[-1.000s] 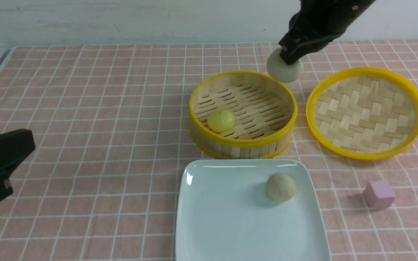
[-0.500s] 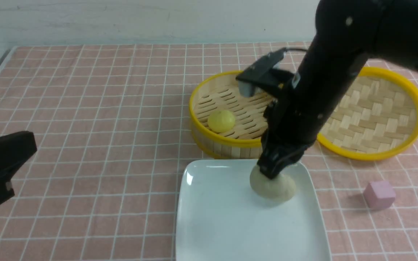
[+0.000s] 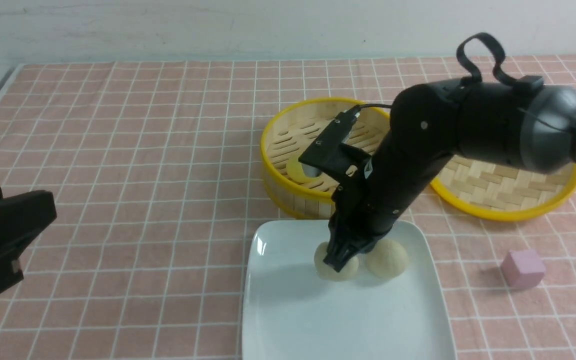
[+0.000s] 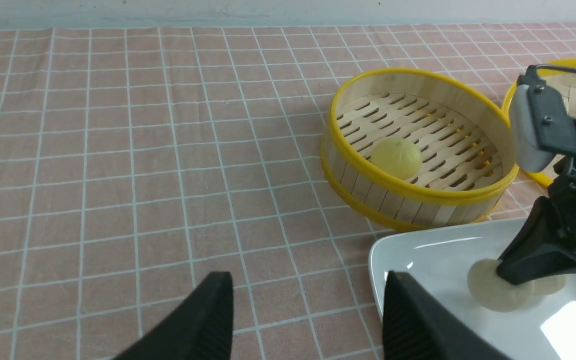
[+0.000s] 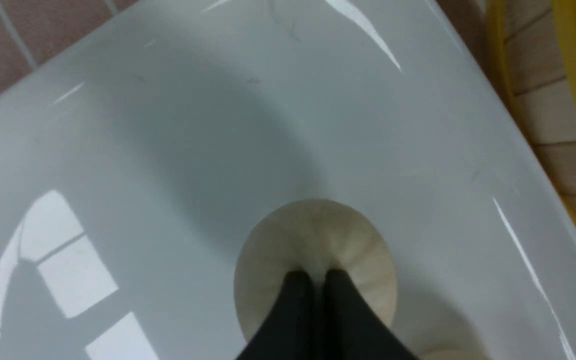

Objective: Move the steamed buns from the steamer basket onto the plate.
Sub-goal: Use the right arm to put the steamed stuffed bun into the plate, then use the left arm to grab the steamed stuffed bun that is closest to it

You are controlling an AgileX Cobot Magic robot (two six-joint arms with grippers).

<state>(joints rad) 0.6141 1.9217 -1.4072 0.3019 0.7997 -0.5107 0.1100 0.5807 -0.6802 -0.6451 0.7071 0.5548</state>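
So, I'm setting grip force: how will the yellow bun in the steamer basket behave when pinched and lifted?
Probably soft: the shut right claw sinks into the similar beige bun. Being round, the yellow bun may roll on the steamer basket floor.

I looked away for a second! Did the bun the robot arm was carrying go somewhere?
Yes. The carried bun came from above the far rim of the steamer basket toward the camera and down onto the plate, left of the other beige bun.

Matte black right arm (image 3: 448,130), grey joint (image 3: 553,130) w/ looped black cable (image 3: 483,36) on top; left tool (image 4: 308,285) black, ribbed tapered fingers (image 4: 208,320).
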